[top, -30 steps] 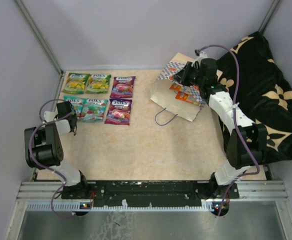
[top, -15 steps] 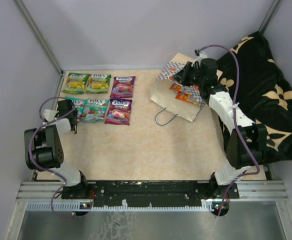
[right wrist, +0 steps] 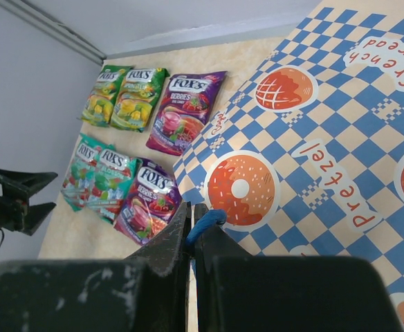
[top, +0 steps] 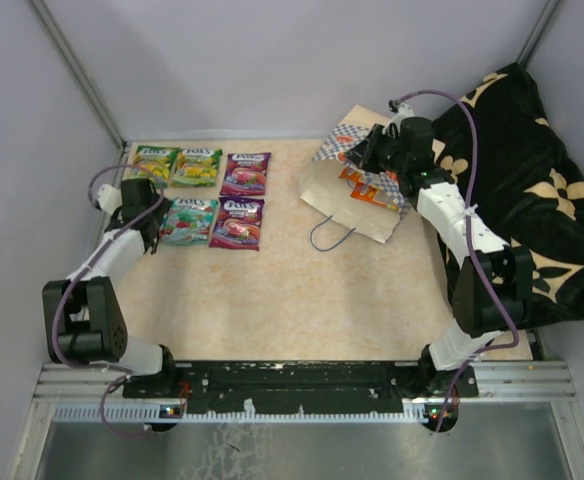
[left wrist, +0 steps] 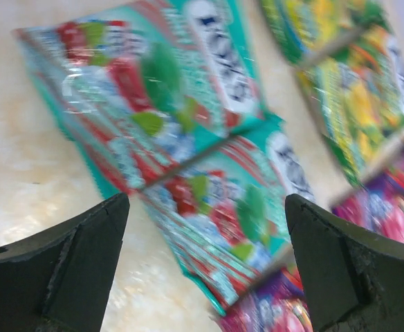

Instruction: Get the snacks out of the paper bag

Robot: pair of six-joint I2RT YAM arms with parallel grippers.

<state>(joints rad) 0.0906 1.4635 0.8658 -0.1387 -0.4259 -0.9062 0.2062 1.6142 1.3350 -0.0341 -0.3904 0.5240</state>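
Several FOX'S snacks lie in rows at the far left: green pouches (top: 175,166), purple pouches (top: 242,196) and teal pouches (top: 187,220). My left gripper (top: 140,212) hangs open just above the two teal pouches (left wrist: 153,90), holding nothing (left wrist: 207,199). The paper bag (top: 357,195) lies on its side at the far right, with orange-red pouches (top: 367,190) showing at its mouth. My right gripper (right wrist: 192,207) is shut on the bag's blue cord handle (right wrist: 205,221), beside the checkered paper bag (right wrist: 313,138).
A black cloth with tan flowers (top: 532,180) is heaped along the right wall behind the right arm. The bag's other cord handle (top: 330,235) loops onto the table. Grey walls close the table at left, back and right.
My left gripper has opened wide and its arm has stretched farther from the base, over the teal pouches. The right arm and the bag have not moved.
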